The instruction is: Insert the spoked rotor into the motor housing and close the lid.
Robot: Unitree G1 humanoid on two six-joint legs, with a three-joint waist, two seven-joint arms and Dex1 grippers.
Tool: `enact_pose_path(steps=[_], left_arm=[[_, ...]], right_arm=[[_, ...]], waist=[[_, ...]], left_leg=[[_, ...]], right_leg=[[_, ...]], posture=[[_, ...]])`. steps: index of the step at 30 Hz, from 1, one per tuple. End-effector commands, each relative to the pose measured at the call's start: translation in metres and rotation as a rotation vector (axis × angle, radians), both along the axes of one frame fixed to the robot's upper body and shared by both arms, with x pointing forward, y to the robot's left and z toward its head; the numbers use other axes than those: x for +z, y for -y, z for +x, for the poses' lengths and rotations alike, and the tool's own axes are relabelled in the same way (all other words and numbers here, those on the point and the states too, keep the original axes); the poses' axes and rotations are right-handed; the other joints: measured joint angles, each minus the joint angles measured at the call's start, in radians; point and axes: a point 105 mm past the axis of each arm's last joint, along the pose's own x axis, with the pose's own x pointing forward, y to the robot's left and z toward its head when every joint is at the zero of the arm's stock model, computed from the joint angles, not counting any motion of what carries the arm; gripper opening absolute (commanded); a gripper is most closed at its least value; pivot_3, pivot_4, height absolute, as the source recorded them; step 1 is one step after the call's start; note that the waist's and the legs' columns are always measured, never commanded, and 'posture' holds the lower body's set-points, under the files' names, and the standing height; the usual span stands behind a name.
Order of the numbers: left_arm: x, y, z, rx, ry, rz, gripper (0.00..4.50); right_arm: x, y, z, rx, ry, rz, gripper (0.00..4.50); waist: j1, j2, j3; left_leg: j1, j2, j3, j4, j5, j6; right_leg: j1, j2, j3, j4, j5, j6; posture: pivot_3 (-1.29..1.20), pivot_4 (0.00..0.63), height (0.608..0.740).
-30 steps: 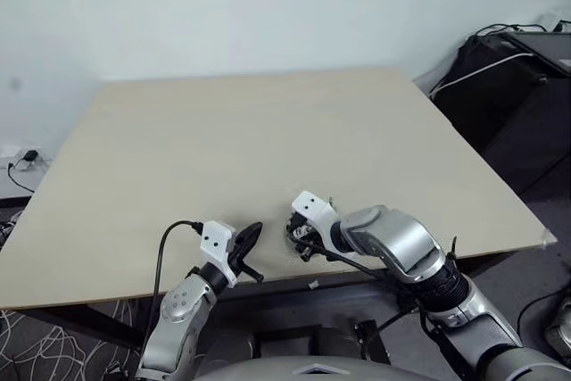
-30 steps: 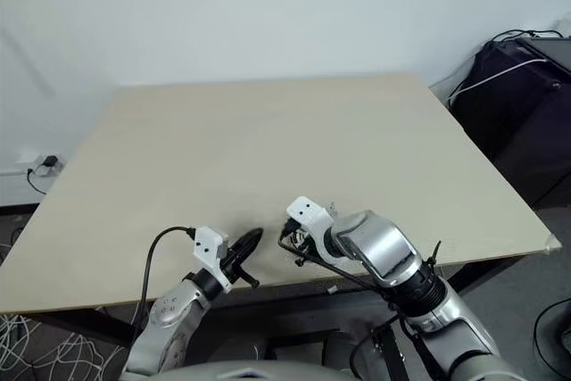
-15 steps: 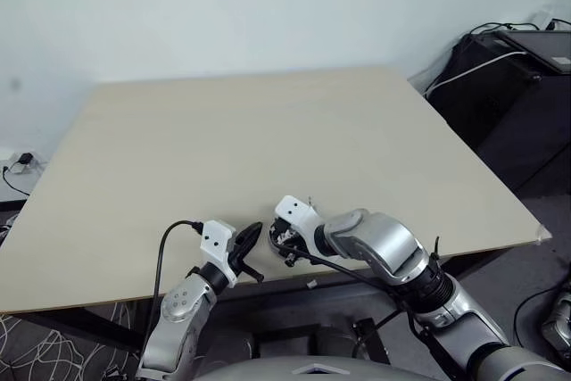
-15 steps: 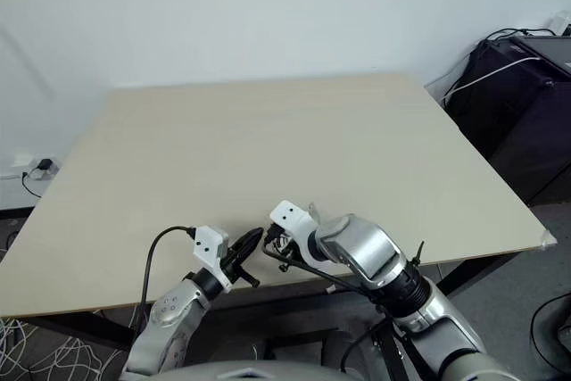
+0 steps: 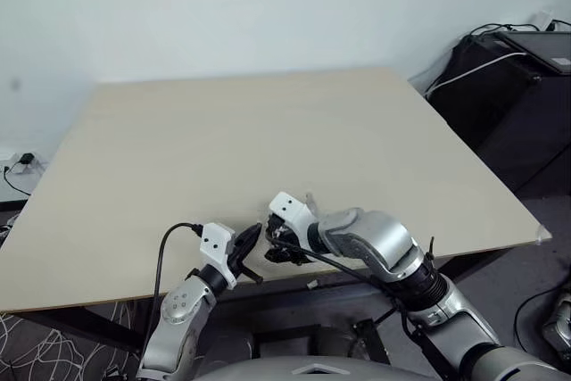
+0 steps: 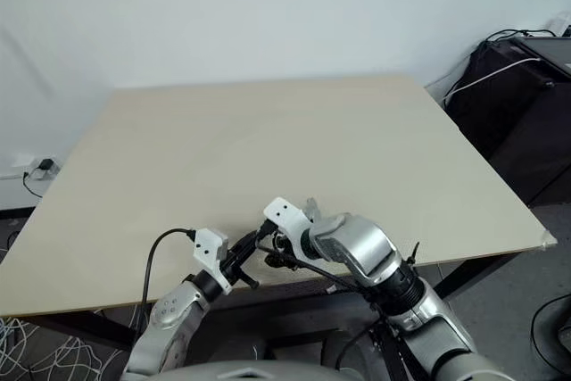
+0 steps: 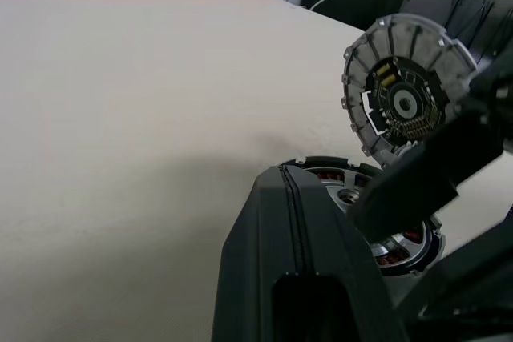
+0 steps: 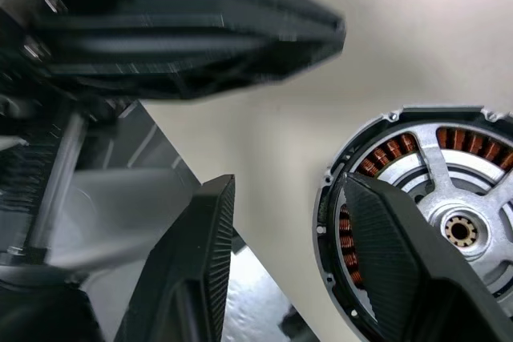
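a: at the near edge of the pale matte table (image 5: 268, 131), what is lying there?

b: the motor housing (image 8: 417, 222), round, copper windings ringing a silver spoked rotor (image 8: 465, 198). a ribbed grey disc (image 7: 407, 90) is standing on edge just beyond.

a: the claws?

b: the left claw (image 5: 250, 240) is clenched, empty. the right claw (image 8: 288, 238) is standing parted, one black finger overlapping the housing's rim.

wall (image 5: 268, 6): pale, plain | table (image 5: 268, 131): light wood | floor (image 5: 53, 350): plain grey
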Motion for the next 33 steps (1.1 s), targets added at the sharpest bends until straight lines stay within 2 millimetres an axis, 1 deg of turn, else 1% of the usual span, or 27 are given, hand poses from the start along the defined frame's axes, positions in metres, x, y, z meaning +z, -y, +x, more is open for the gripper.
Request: enact_pose_path(steps=[1, 7, 10, 13, 16, 18, 19, 21, 23, 26, 28, 30, 32, 33], left_arm=[[0.009, 0.000, 0.004, -0.003, 0.041, -0.013, 0.00], [0.009, 0.000, 0.004, -0.008, 0.039, -0.014, 0.00], [0.009, 0.000, 0.004, -0.011, 0.038, -0.015, 0.00], [0.009, 0.001, 0.004, -0.013, 0.038, -0.015, 0.00], [0.011, 0.001, 0.004, -0.013, 0.040, -0.016, 0.00], [0.013, 0.001, 0.004, -0.010, 0.042, -0.017, 0.00], [0.014, 0.001, 0.004, -0.009, 0.044, -0.017, 0.00], [0.015, 0.001, 0.003, -0.008, 0.046, -0.018, 0.00], [0.017, 0.001, 0.003, -0.009, 0.050, -0.020, 0.00], [0.019, 0.001, 0.002, -0.011, 0.053, -0.019, 0.00], [0.019, 0.000, 0.001, -0.013, 0.052, -0.018, 0.00], [0.021, 0.000, 0.001, -0.017, 0.052, -0.016, 0.00], [0.022, 0.001, 0.000, -0.022, 0.050, -0.014, 0.00], [0.022, 0.001, 0.000, -0.024, 0.049, -0.013, 0.00]], right_arm=[[0.032, -0.008, 0.009, 0.002, 0.111, 0.089, 2.19], [0.058, -0.018, 0.022, -0.053, 0.266, 0.170, 2.19], [0.071, -0.022, 0.029, -0.086, 0.314, 0.222, 2.19], [0.085, -0.023, 0.039, -0.138, 0.373, 0.272, 1.65], [0.099, -0.020, 0.052, -0.205, 0.439, 0.309, 0.72], [0.107, -0.009, 0.066, -0.265, 0.536, 0.285, 0.07], [0.110, -0.003, 0.072, -0.289, 0.582, 0.263, 0.03], [0.109, 0.012, 0.081, -0.348, 0.619, 0.227, 0.03], [0.105, 0.030, 0.088, -0.380, 0.694, 0.144, 0.03], [0.090, 0.058, 0.090, -0.425, 0.721, 0.043, 0.03], [0.077, 0.077, 0.087, -0.489, 0.691, 0.004, 0.03], [0.059, 0.099, 0.078, -0.529, 0.668, -0.076, 0.03], [0.046, 0.111, 0.068, -0.533, 0.645, -0.124, 0.03], [0.043, 0.114, 0.064, -0.525, 0.640, -0.138, 0.03]], waist=[[0.000, 0.000, 0.000], [0.000, 0.001, 0.000], [-0.001, 0.001, 0.000], [-0.001, 0.001, 0.000], [-0.001, 0.001, 0.000], [-0.001, 0.001, 0.000], [-0.001, 0.001, 0.000], [0.000, 0.001, 0.000], [0.001, 0.001, 0.000], [0.001, 0.001, 0.000], [0.001, 0.001, -0.001], [0.001, 0.001, -0.001], [0.002, 0.001, -0.001], [0.002, 0.001, 0.000]], left_leg=[[0.000, 0.000, 0.000, 0.000, 0.000, 0.000], [0.000, 0.000, 0.000, 0.000, 0.000, 0.000], [0.000, 0.000, 0.000, 0.000, 0.000, 0.000], [0.000, 0.000, 0.000, 0.000, 0.000, 0.000], [0.000, 0.000, 0.000, 0.000, 0.000, 0.000], [0.000, 0.000, 0.000, 0.000, 0.000, 0.000], [0.000, 0.000, 0.000, 0.000, 0.000, 0.000], [0.000, 0.000, 0.000, -0.001, 0.000, 0.000], [0.000, 0.000, 0.000, -0.001, 0.000, 0.000], [0.000, 0.000, 0.001, -0.001, 0.000, 0.000], [0.000, 0.000, 0.001, -0.001, 0.000, 0.000], [0.000, 0.000, 0.001, -0.002, 0.000, 0.000], [-0.001, 0.000, 0.001, -0.002, 0.000, 0.000], [-0.001, 0.000, 0.001, -0.001, 0.000, 0.001]], right_leg=[[0.000, 0.000, 0.000, 0.000, 0.000, 0.000], [0.000, 0.000, 0.000, 0.000, 0.000, 0.000], [0.000, 0.000, 0.000, 0.000, 0.000, 0.000], [0.000, 0.000, 0.000, 0.000, 0.000, 0.000], [0.000, 0.000, 0.000, 0.000, 0.000, 0.000], [0.000, 0.000, 0.000, 0.000, 0.000, 0.000], [0.000, 0.000, 0.000, 0.000, 0.000, 0.000], [0.000, 0.000, 0.000, 0.000, 0.001, -0.002], [0.000, 0.000, 0.000, 0.000, 0.003, -0.005], [0.000, 0.000, 0.000, 0.000, 0.003, -0.006], [0.000, 0.000, 0.000, 0.000, 0.002, -0.006], [0.002, 0.000, 0.001, 0.000, 0.002, -0.006], [0.002, 0.000, 0.001, 0.000, 0.000, -0.004], [0.003, 0.000, 0.001, 0.000, -0.001, -0.002]], posture=[[0.00, 0.000, 0.740], [0.00, 0.000, 0.740], [0.00, 0.000, 0.740], [0.00, 0.000, 0.740], [0.00, 0.000, 0.740], [0.00, 0.000, 0.740], [0.00, 0.000, 0.740], [0.00, 0.000, 0.740], [0.00, 0.000, 0.740], [0.00, 0.000, 0.740], [0.00, 0.000, 0.740], [0.00, 0.000, 0.740], [0.00, 0.000, 0.740], [0.00, 0.000, 0.740]])
